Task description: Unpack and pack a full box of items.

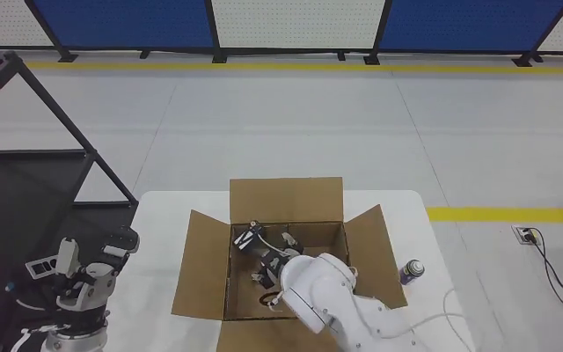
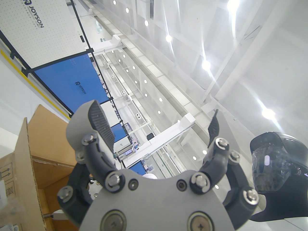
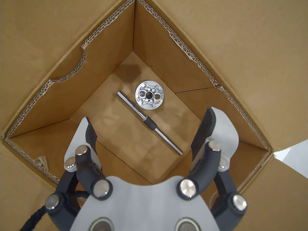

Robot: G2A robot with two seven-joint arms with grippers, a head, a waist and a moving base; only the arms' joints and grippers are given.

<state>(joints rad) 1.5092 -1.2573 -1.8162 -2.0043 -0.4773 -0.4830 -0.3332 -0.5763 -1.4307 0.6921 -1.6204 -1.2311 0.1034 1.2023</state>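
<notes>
Two parts lay close on the box [image 3: 108, 56] floor: the right fingers [image 3: 203, 127], spread wide above the rod [image 3: 134, 108], could knock the disc [image 3: 149, 95] aside; the left fingers [image 2: 101, 123] also gaped.

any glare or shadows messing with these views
Left wrist view: ceiling lights flare into streaks past the open left gripper. Right wrist view: shadow on the box floor beside the metal disc; the rod glints. Top view: even light, no glare.
</notes>
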